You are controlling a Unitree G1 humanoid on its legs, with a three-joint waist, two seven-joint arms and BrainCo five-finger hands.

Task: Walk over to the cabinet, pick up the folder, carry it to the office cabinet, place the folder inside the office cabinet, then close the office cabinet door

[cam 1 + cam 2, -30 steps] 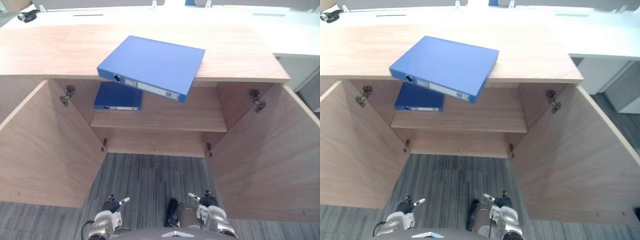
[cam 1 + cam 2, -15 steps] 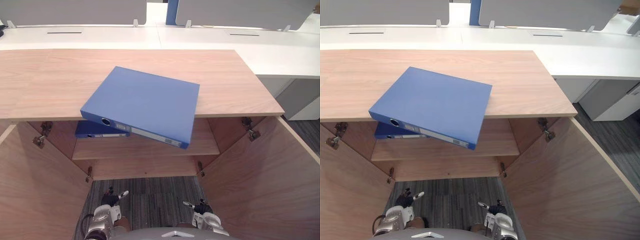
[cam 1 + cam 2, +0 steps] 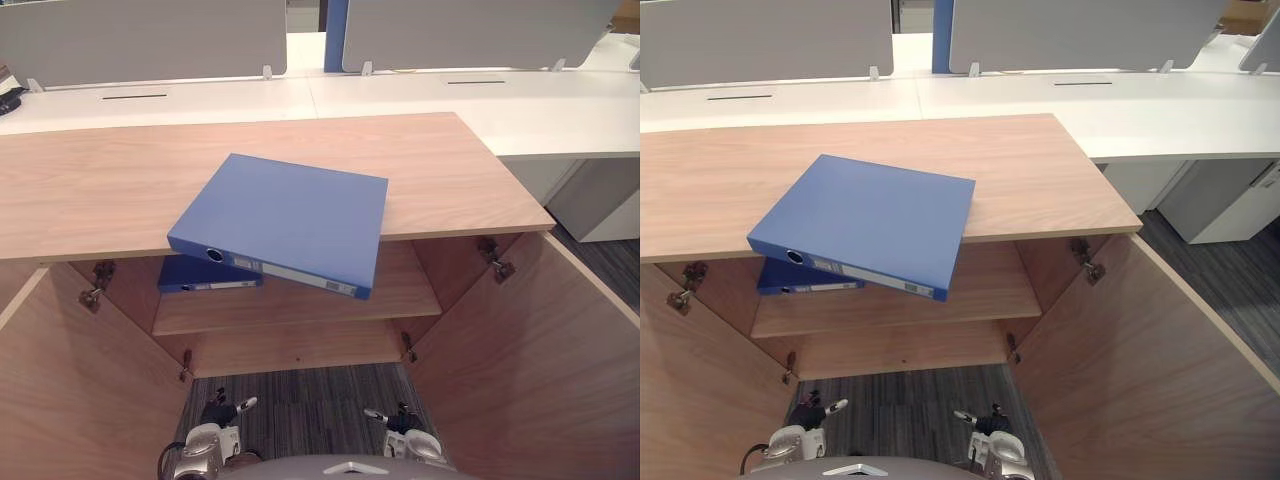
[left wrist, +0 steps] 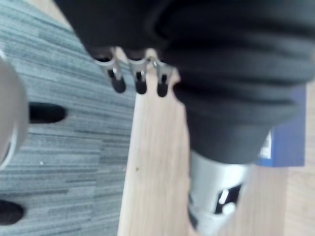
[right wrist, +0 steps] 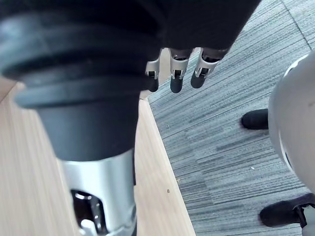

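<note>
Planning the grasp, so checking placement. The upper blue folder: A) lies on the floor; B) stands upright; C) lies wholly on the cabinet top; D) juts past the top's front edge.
D: the folder lies flat on the cabinet top, its spine side overhanging the front edge.

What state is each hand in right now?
Left hand: open, fingers relaxed, holding nothing.
Right hand: open, fingers relaxed, holding nothing.
</note>
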